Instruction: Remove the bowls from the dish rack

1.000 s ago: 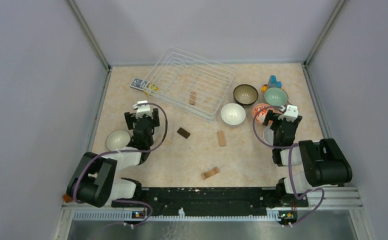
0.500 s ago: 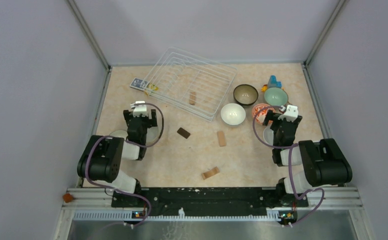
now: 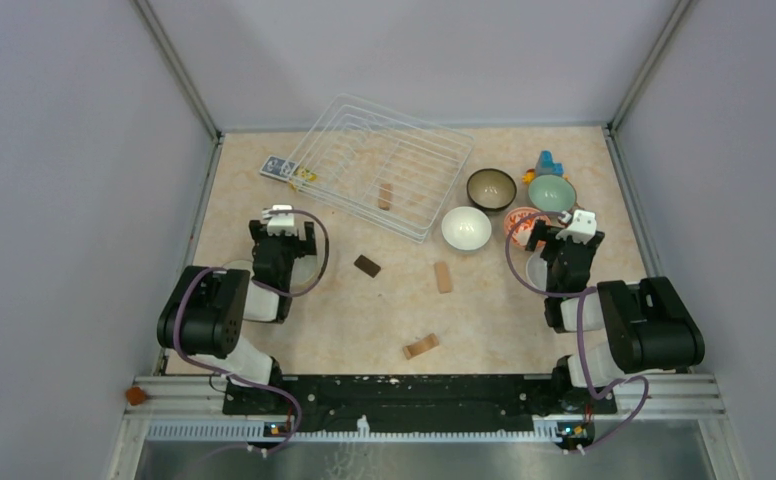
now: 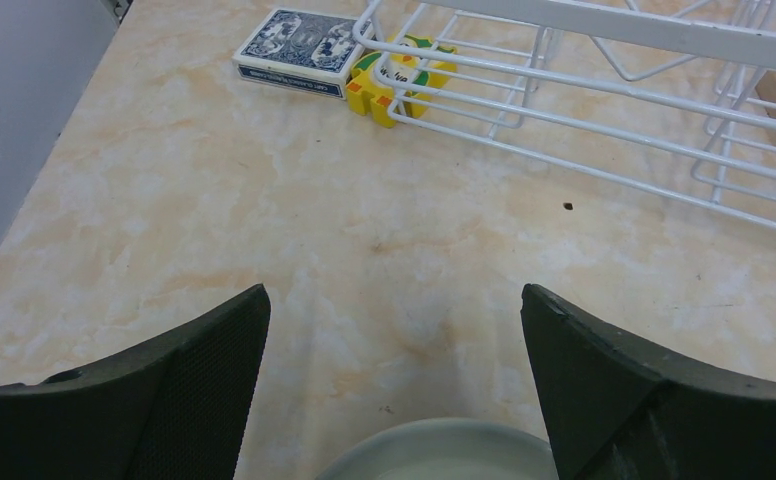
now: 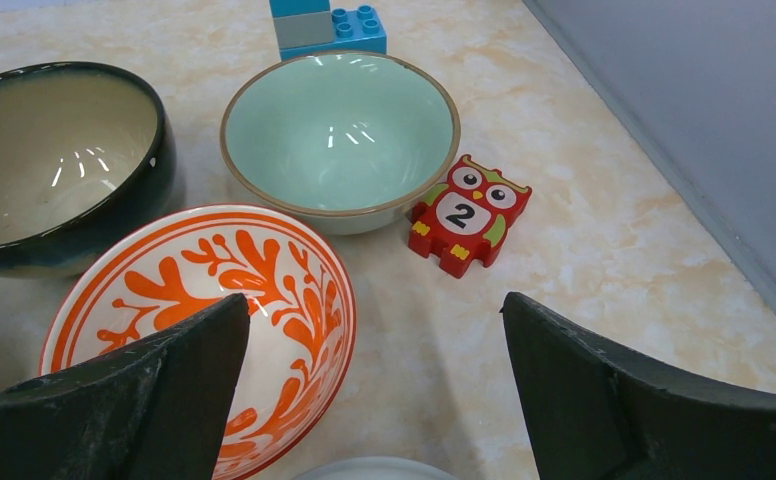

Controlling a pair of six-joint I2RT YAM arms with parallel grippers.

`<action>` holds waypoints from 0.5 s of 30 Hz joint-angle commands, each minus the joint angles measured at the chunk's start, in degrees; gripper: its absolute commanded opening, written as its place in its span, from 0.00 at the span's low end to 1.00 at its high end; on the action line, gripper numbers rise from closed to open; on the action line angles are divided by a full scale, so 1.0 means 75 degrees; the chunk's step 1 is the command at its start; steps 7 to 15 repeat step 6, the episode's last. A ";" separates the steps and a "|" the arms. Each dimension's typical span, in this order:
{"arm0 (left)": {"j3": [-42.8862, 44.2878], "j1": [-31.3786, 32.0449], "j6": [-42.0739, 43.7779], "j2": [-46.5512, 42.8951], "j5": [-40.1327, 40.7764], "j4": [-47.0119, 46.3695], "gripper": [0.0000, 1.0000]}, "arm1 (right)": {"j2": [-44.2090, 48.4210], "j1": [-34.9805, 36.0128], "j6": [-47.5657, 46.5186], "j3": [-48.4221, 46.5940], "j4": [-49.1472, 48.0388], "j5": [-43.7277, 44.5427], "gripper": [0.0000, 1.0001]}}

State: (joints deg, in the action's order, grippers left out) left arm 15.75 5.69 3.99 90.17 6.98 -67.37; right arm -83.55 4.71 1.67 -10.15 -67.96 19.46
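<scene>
The white wire dish rack stands at the back; only a wooden block lies in it, no bowl shows inside. On the table to its right are a white bowl, a dark brown-lined bowl, a pale green bowl and an orange-patterned bowl. My right gripper is open and empty above a white bowl rim, beside the orange bowl. My left gripper is open and empty over bare table, with a pale bowl rim just below it.
A blue patterned card and a yellow-green toy lie at the rack's left corner. A red owl piece and a blue brick sit by the green bowl. Wooden blocks lie mid-table.
My left arm has swung its rear joints forward and over the pale bowl; its gripper has stayed near the same spot. The right arm has not moved.
</scene>
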 commanded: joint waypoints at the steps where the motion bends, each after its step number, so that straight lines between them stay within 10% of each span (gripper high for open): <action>1: -0.0037 -0.0043 0.0043 0.0015 -0.0123 -0.0140 0.99 | -0.0029 -0.0041 0.0101 0.0006 -0.0454 0.0053 0.96; 15: -0.0046 -0.0043 0.0035 0.0001 -0.0122 -0.0136 0.99 | -0.0023 -0.0042 0.0109 0.0006 -0.0455 0.0053 0.96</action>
